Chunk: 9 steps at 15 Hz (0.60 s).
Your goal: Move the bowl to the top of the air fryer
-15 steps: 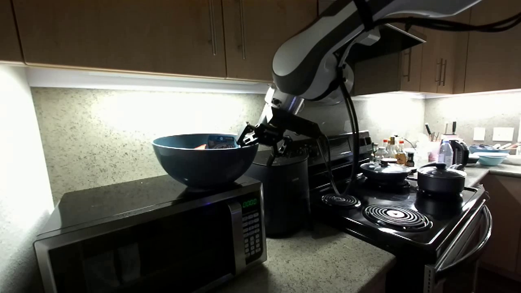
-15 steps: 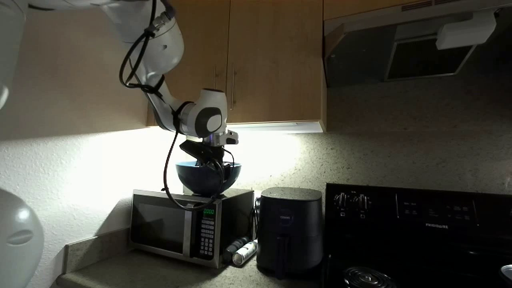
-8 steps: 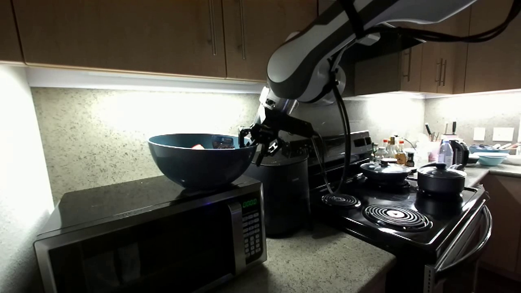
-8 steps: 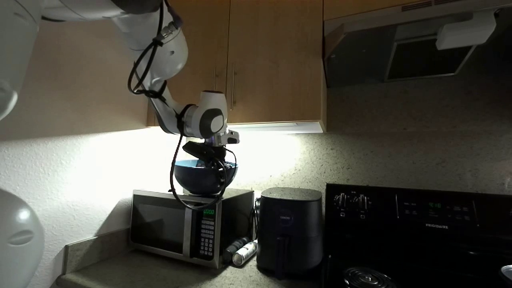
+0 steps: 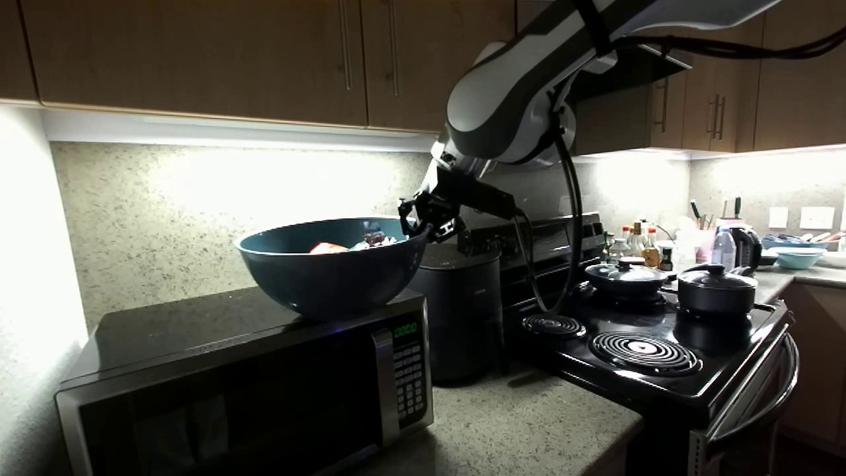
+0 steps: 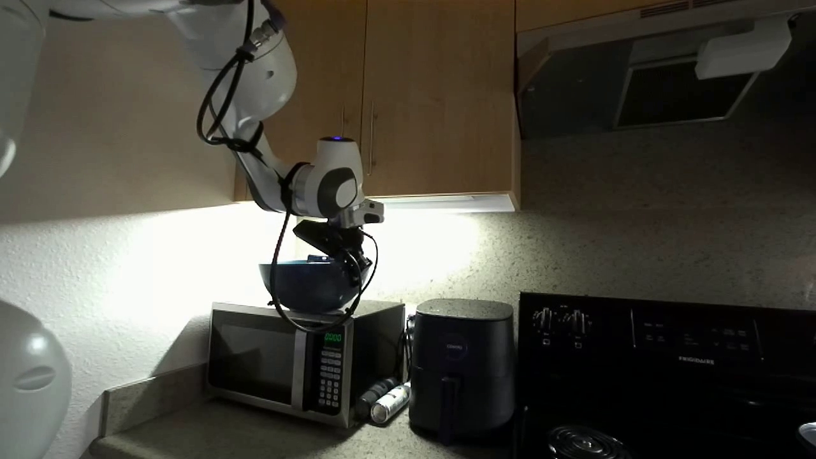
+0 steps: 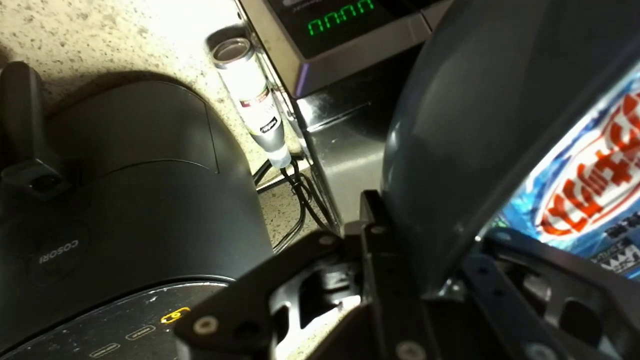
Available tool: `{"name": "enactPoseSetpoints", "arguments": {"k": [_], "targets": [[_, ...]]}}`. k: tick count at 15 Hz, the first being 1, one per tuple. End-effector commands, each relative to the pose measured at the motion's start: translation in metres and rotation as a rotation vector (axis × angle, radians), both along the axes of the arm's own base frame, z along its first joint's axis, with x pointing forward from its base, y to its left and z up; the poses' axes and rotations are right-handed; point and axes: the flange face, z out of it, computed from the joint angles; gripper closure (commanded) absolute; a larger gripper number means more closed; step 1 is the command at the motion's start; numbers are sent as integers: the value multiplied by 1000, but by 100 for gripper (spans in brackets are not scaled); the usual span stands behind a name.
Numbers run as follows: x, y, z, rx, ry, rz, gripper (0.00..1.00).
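Observation:
The deep blue-teal bowl [image 5: 330, 285] is over the microwave top near its right end, tilted with its right-hand rim higher; whether its base still touches there I cannot tell. My gripper [image 5: 419, 231] is shut on that raised rim, one finger inside and one outside. In the wrist view the bowl wall [image 7: 460, 130] sits between the fingers, the inner fingertip partly hidden. Bright packets [image 7: 590, 190] lie inside the bowl. The black air fryer [image 6: 462, 370] stands right of the microwave, its flat lid [image 6: 465, 309] lower than the bowl.
The silver-black microwave [image 6: 280, 357] sits under the bowl. Bottles [image 6: 390, 403] and cables [image 7: 300, 195] fill the gap beside the air fryer. Wall cupboards [image 5: 198, 59] hang above. Farther right is the stove [image 5: 634, 350], with a pan [image 5: 624, 277] and a lidded pot [image 5: 717, 291].
My gripper has closed on the bowl's rim. The bowl has shifted slightly left and tipped, its gripped side rising. The arm has shifted a little and lifted slightly.

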Motion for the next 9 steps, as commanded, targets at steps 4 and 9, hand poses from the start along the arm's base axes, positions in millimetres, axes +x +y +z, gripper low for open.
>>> {"name": "enactPoseSetpoints", "arguments": {"k": [4,9], "targets": [[-74,-50,19,43,-75,-222,98],[-119,-97,17,87,-36,-448,98]]}}
